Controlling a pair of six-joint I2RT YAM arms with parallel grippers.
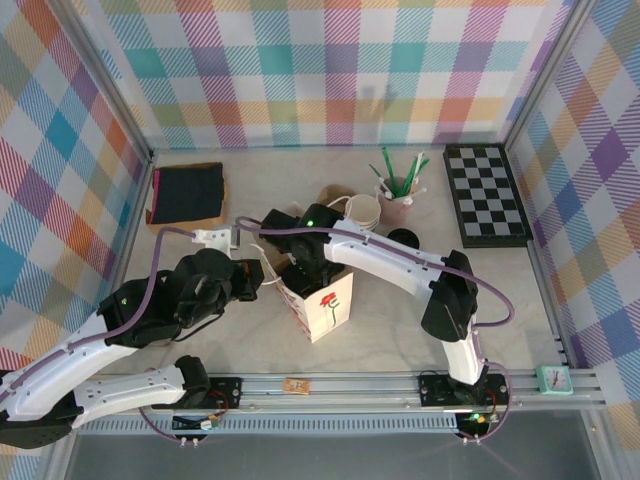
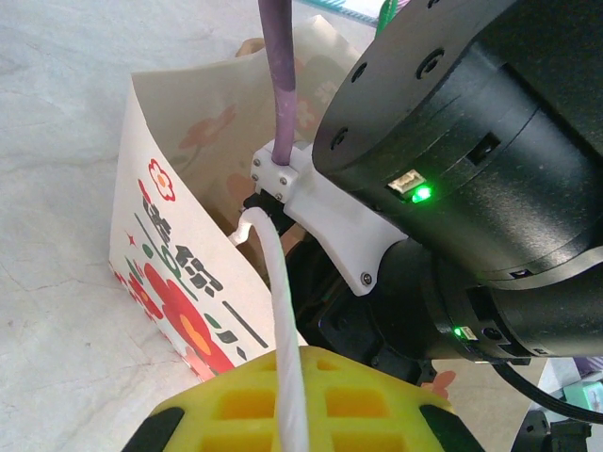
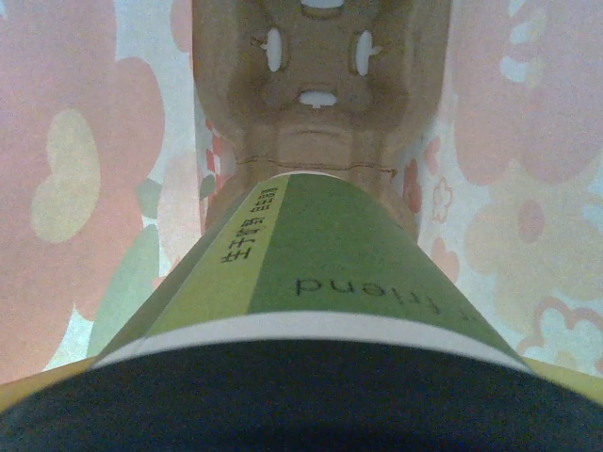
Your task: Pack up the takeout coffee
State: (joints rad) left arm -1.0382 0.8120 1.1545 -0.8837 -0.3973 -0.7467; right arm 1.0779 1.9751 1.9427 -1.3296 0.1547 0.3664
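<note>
The paper bag (image 1: 325, 305) stands open-topped in the middle of the table (image 1: 200, 240). Inside it, on the bag's floor, lies a brown cardboard cup carrier (image 3: 320, 56). The coffee cup (image 3: 330, 254), green with a white band under its black lid (image 3: 188, 400), is down inside the bag, its base at the carrier; whether it is fully seated there I cannot tell. Behind the bag stand a stack of paper cups (image 1: 365, 212) and a pink cup (image 1: 396, 208) holding green sticks, with a loose black lid just beside them.

The right arm (image 1: 390, 262) reaches across from the bag's right and bends down over the bag's mouth, its wrist just above the opening. The right gripper (image 3: 301, 414) is inside the bag with its jaws wide, one on each side of the cup's lid; yellow slivers of its pads (image 3: 24, 388) show right against the lid's edge, so it appears to clasp the cup.

The left arm (image 1: 150, 320) stretches in from the bag's left. The left gripper (image 2: 294, 410) is closed, pinching the bag's white cord handle (image 2: 278, 282) between its yellow pads.
</note>
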